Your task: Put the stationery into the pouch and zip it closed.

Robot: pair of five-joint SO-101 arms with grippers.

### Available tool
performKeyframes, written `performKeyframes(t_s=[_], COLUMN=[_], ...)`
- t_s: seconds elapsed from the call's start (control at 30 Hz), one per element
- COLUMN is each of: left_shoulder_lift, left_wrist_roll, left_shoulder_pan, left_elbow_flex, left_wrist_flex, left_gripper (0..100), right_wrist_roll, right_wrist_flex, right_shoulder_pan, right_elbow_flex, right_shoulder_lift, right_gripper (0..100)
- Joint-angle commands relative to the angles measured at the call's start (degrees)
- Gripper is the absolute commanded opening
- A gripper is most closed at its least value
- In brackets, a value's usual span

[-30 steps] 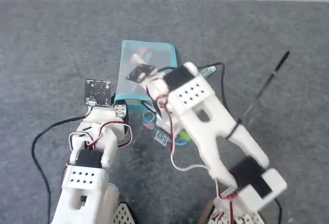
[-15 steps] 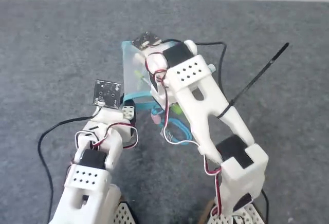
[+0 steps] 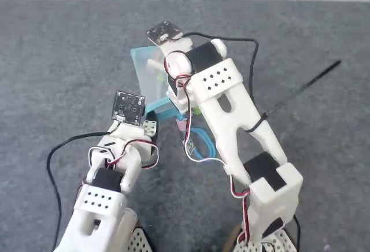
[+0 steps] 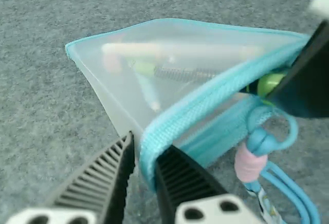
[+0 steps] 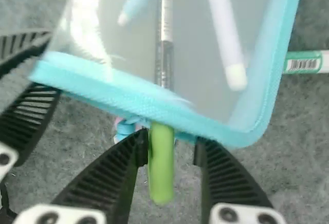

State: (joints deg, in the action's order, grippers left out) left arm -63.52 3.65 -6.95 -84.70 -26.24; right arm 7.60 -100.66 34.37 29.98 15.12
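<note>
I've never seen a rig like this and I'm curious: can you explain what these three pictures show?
Two small white robot arms sit side by side on a grey mat. One picture looks down from above. The other two come from a camera on each arm's wrist, so the black ribbed fingers show up close. The left gripper pinches the teal zipper edge of a see-through pouch with pens inside. The right gripper straddles a green pen that pokes into the pouch's opening; its jaws stand apart. A marker lies on the mat beside the pouch.
</note>
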Motion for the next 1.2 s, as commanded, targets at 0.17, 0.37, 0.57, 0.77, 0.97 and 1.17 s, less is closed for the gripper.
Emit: performKeyframes(t_s=[0.17, 0.37, 0.57, 0.77, 0.97, 1.17], left_shoulder_lift=[-0.35, -0.44, 0.0, -0.44, 0.0, -0.44], left_wrist_roll=[-0.88, -0.35, 7.47, -3.69, 4.04, 0.26], left_shoulder_pan=[-1.23, 1.58, 13.63, -6.15, 14.68, 3.96], left_elbow_flex=[0.84, 1.1, 3.56, 3.21, 4.88, 5.49], left_wrist_flex=[-0.09, 0.0, -0.26, -6.68, -2.73, -6.33], left_gripper=[1, 1, 1, 1, 1, 1], right_wrist_roll=[0.0, -0.62, -8.09, -8.62, -8.7, -8.7], right_wrist_flex=[-0.84, -0.84, -1.19, 1.89, 4.97, 9.45], right_shoulder_pan=[2.42, -5.49, -19.47, -22.81, -22.81, -22.55], right_elbow_flex=[4.04, 4.22, 0.53, -3.6, -3.6, -3.6], right_shoulder_lift=[-9.89, -15.08, -11.82, -1.27, 7.25, 10.68], right_gripper=[17.7, 17.7, 17.7, 18.0, 18.0, 18.0])
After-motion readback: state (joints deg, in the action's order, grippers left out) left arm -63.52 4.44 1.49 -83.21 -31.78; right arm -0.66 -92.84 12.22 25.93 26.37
